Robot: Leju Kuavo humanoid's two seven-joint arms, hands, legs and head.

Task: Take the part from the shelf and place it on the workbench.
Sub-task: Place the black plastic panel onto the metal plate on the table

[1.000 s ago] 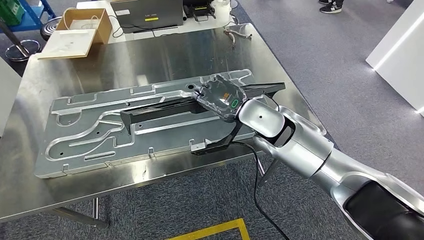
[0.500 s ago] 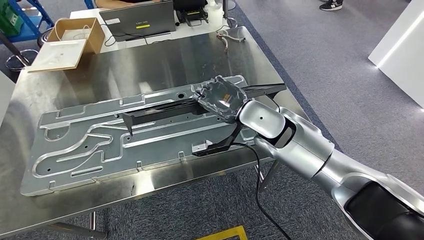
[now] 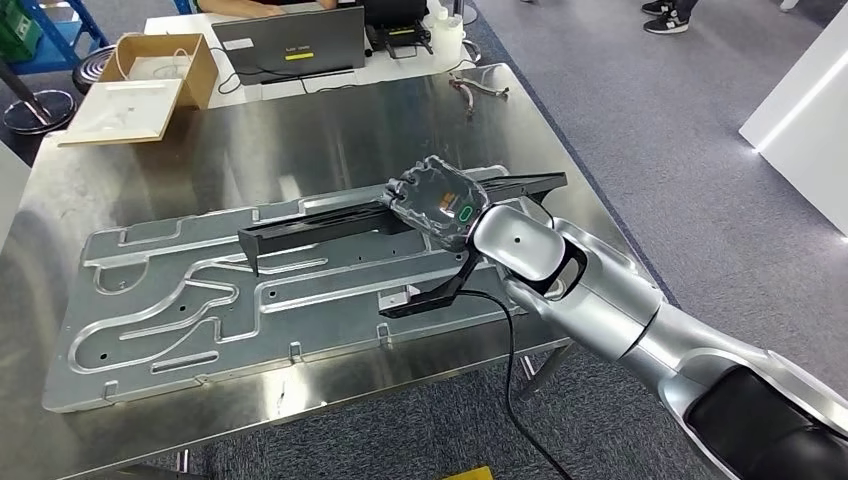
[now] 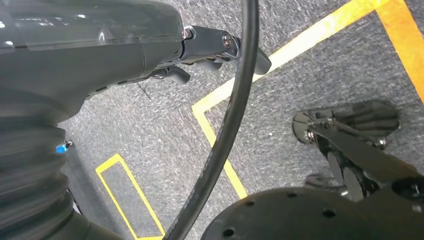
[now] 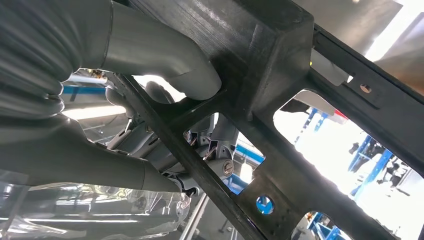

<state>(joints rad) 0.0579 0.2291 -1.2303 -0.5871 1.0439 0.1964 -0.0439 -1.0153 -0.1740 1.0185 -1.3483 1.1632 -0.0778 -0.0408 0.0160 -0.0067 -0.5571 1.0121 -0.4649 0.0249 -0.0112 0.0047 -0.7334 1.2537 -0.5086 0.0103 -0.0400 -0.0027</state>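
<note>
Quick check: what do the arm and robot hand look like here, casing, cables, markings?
The right arm has glossy silver shells with black joint gaps and a black upper section. The right robot hand is dark grey under a clear cover with a small green oval mark. A black cable hangs below. The left robot hand is dark grey with a ribbed cuff.

Part [image 3: 320, 222] over plate [image 3: 150, 300] on workbench [image 3: 300, 120]; laptop [image 3: 290, 40], box [image 3: 140, 75] behind.

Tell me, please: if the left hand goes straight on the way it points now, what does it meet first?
Probably the grey carpet floor. The left hand hangs with fingers toward the floor; nothing lies between, though depth is unclear.
</note>
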